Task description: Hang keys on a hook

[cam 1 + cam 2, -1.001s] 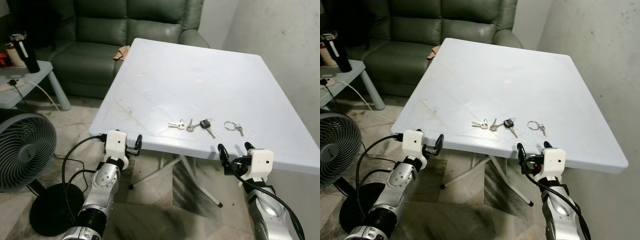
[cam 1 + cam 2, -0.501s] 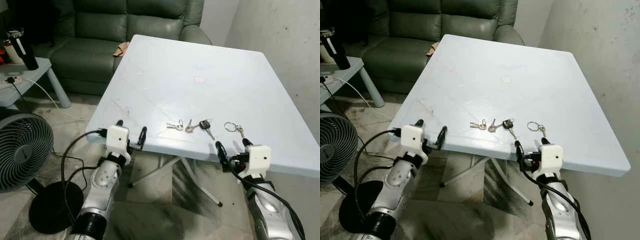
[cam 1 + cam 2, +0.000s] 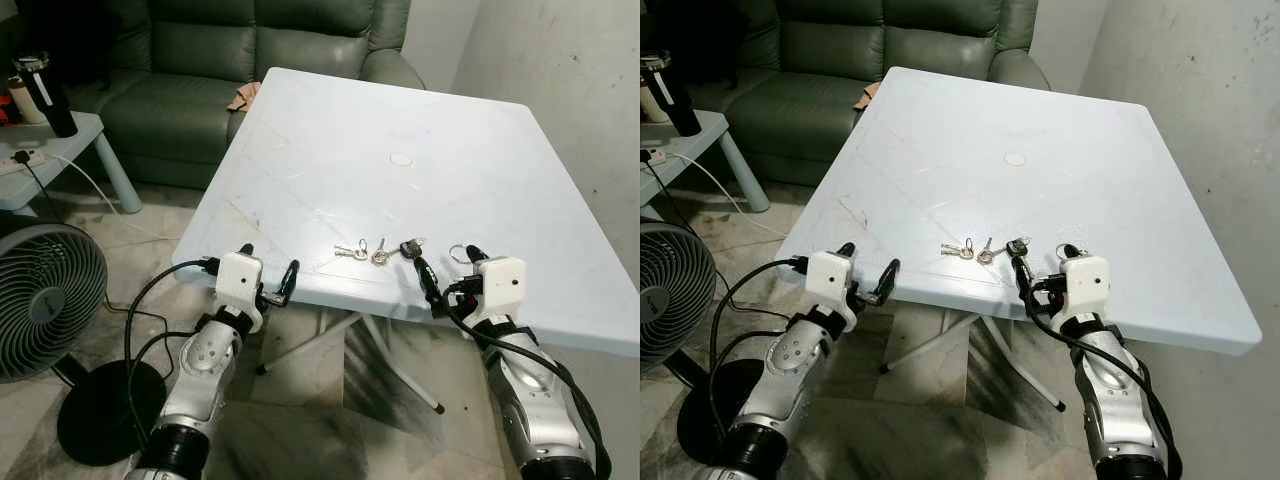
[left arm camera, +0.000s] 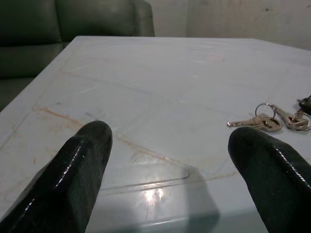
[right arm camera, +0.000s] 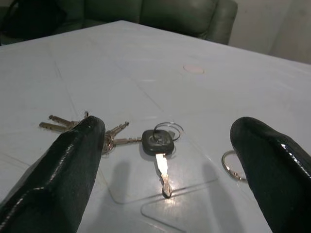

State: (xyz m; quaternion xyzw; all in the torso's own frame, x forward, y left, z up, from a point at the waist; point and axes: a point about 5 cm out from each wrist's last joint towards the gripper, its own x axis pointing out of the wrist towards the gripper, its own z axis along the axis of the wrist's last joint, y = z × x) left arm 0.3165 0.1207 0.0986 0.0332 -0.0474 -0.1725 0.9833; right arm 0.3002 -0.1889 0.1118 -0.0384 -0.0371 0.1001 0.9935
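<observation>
So the table (image 3: 400,130) stood before a sofa (image 3: 200,60), a fan (image 3: 45,300) off its near-left corner. The right gripper (image 3: 448,272) hung over the table's near edge, fingers spread wide, just short of the black-headed key (image 5: 157,142). The left gripper (image 3: 268,274) waited at that edge, also spread. Small keys (image 4: 260,121) lay beside.

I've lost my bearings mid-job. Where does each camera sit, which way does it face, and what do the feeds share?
Left eye: on the head, looking forward and down at the white table, sofa and fan; both arms show.
Right eye: same scene; right claw open over the table's near edge.
Left wrist: along the open left claw, facing the table's far edge.
Right wrist: along its fingers, facing the black-headed key.
Shared: every feed shows the small keys.
</observation>
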